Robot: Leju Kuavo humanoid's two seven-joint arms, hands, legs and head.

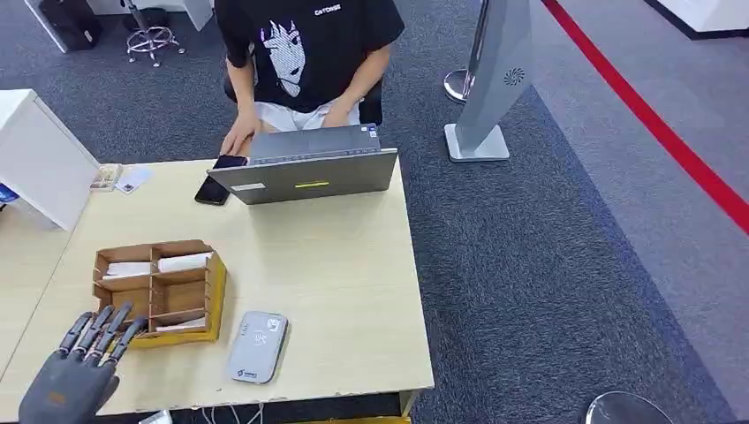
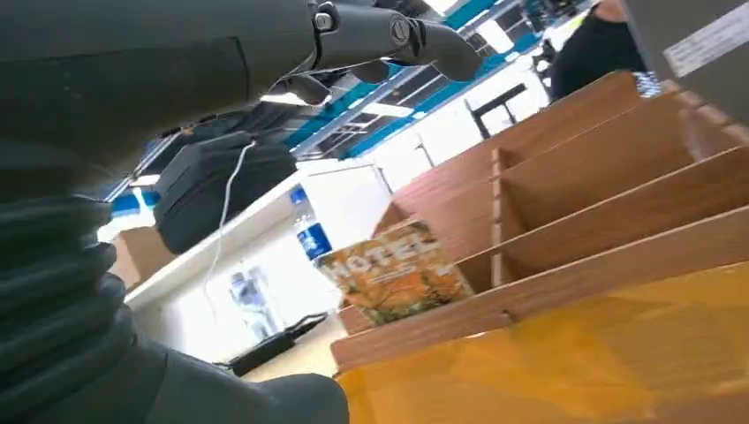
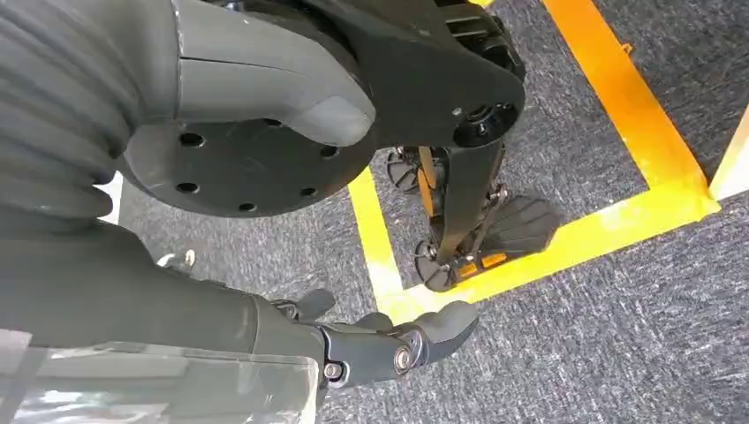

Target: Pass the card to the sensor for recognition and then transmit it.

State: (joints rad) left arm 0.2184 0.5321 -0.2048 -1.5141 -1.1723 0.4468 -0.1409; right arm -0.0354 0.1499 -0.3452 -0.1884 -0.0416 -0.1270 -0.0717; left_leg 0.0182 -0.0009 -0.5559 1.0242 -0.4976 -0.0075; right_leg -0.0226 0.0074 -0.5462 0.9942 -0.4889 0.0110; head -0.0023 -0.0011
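Worktop is pale wood with a person at a laptop on the far side, grey carpet and a red floor line beyond; box, a divided cardboard tray, sits near the front left corner, grey sensor just beside it. Left hand hovers at the box's near corner, fingers spread, empty; right hand hangs over the floor, fingers open and holding nothing. Cards lie in the box slots; likely light, thin, stiff, slick, so pinch an exposed edge.
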